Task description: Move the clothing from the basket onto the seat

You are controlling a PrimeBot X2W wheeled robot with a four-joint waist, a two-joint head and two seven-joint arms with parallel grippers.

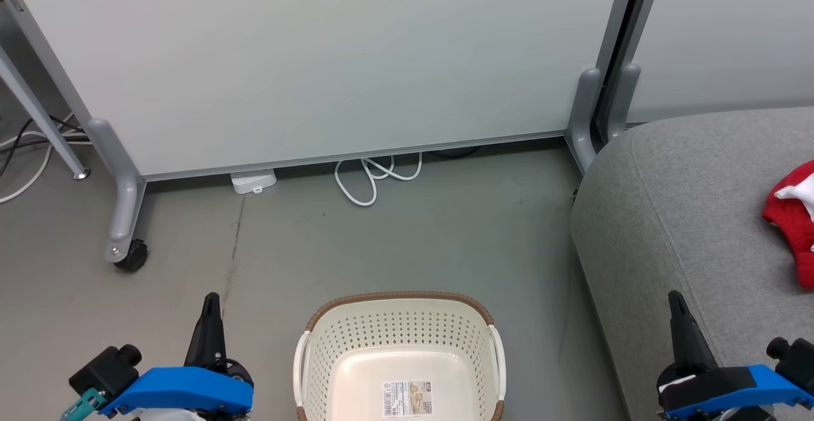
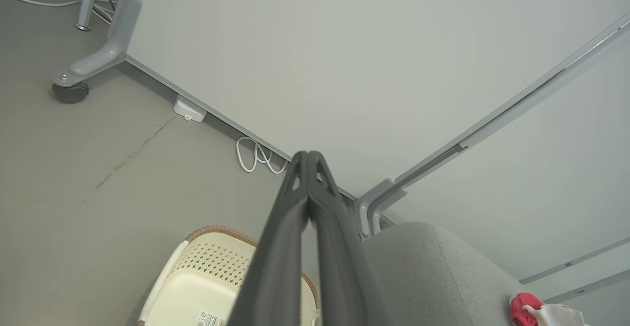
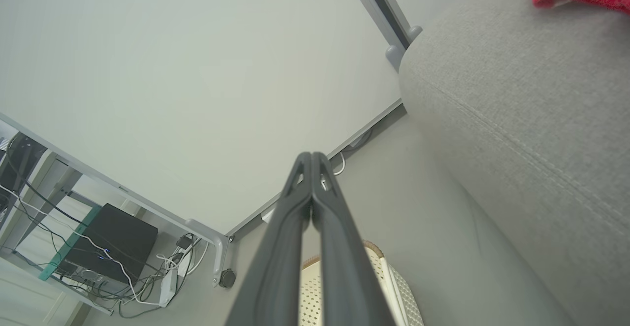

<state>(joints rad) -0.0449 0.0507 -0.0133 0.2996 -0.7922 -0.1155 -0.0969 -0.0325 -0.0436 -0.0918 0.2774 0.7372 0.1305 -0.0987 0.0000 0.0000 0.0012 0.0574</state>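
Cream oval plastic laundry basket with perforated walls and a brown woven-look rim [image 1: 399,329] sits on the grey floor [image 1: 286,249], straight ahead and between the two arms. Its placement near the sofa's rounded corner probably keeps the carry short.

Contents: one paper label [image 1: 407,398] on the base. No fabric shows in the visible part of the interior. The basket's near end is cut off by the picture edge, so I cannot check it.

Bright red garment with white trim [image 1: 792,217] lies on top of the large grey fabric-upholstered sofa [image 1: 687,205], at the far right of the head view and well apart from the basket. Judgement: the transfer looks still to be done.

Left gripper [image 1: 211,300]: dark fingers pressed together, nothing between them. Right gripper [image 1: 675,299]: the same, closed and empty, in front of the sofa's side. Both point forward on either side of the basket. This reads as a rest pose, likely because no pick is under way.

White wheeled partition panel [image 1: 318,58] stands behind, with a looped white cable [image 1: 372,179] at its foot. Neither obstructs the work.
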